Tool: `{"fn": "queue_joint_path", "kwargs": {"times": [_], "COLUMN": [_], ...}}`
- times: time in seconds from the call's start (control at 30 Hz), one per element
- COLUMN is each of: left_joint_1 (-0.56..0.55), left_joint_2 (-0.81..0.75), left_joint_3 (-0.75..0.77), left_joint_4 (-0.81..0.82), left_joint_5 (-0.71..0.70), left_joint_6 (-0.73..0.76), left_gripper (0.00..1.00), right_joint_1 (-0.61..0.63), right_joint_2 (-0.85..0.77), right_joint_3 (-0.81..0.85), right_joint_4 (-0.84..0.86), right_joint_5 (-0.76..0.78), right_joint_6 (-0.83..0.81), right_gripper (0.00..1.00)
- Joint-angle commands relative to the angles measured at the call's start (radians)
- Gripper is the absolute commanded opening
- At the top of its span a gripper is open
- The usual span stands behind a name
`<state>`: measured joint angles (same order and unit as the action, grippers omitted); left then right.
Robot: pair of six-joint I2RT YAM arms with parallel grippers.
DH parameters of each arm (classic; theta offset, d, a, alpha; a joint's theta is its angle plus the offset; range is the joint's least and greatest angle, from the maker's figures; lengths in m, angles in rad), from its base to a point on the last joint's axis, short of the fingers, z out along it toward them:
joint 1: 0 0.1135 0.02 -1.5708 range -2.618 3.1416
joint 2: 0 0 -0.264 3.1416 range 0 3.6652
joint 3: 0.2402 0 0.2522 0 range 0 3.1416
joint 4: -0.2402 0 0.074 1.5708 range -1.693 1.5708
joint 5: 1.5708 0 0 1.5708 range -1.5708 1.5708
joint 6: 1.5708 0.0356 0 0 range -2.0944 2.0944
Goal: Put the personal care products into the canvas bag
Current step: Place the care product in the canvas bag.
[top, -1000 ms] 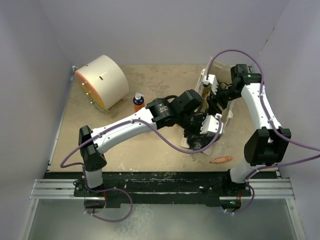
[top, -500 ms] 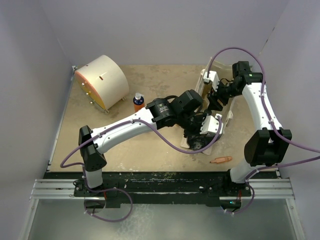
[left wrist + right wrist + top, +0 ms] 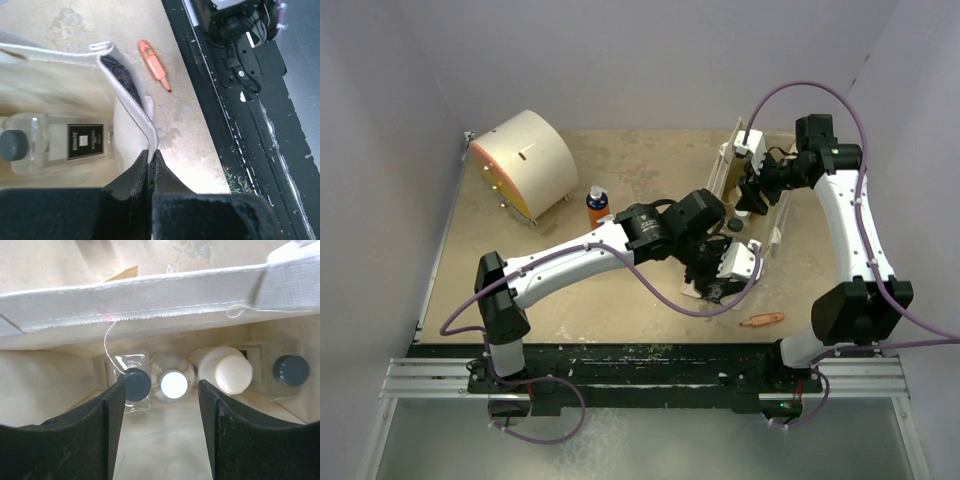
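The canvas bag [image 3: 150, 295] is largely covered by both arms in the top view, so its printed panel and handles cannot be made out there. It sits in the right half of the table [image 3: 650, 160], reaching from near the far edge toward the middle.

The right wrist view looks past the bag's rim strip into its inside. Four products show in a row, seen cap-on:
- a first clear bottle [image 3: 131, 385] with a black cap
- the silver bottle [image 3: 173, 384] with its white cap, touching the first
- the cream-white bottle [image 3: 226, 371]
- a second clear bottle [image 3: 282, 372], partly cut off by the bag's wall

Whatever lies under the rim strip is hidden. The left wrist view shows a clear labelled bottle [image 3: 55, 142] inside the bag; which of the two it is I cannot tell.

The right gripper [image 3: 160, 390] hangs over the bag's mouth with its fingers well apart and nothing between them. The left gripper [image 3: 150, 156] is pinched tight on the bag's rim at its near end.

One orange and dark-blue bottle [image 3: 597, 207] with a white top stands near the table's middle, well apart from the bag. The orange stick [image 3: 154, 62] lies near the near edge, and the cream drum [image 3: 535, 155] sits in the far left corner.
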<state>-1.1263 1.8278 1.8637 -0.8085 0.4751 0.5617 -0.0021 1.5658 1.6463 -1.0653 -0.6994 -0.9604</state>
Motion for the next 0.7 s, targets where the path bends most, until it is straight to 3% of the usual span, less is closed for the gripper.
{"fn": "queue_joint_path", "kwargs": {"times": [0.0, 0.67], "left_joint_1": [-0.035, -0.047], "left_joint_2": [-0.025, 0.039], "left_joint_3": [-0.090, -0.201], "left_joint_4": [-0.013, 0.074], "left_joint_5": [0.072, 0.058], "left_joint_6": [0.042, -0.008], "left_gripper": [0.00, 0.00], "right_joint_1": [-0.001, -0.002], "right_joint_2": [-0.064, -0.106], "right_joint_3": [0.039, -0.150], "right_joint_4": [0.005, 0.004], "right_joint_5": [-0.038, 0.038], "right_joint_6": [0.085, 0.006], "right_gripper": [0.61, 0.60]}}
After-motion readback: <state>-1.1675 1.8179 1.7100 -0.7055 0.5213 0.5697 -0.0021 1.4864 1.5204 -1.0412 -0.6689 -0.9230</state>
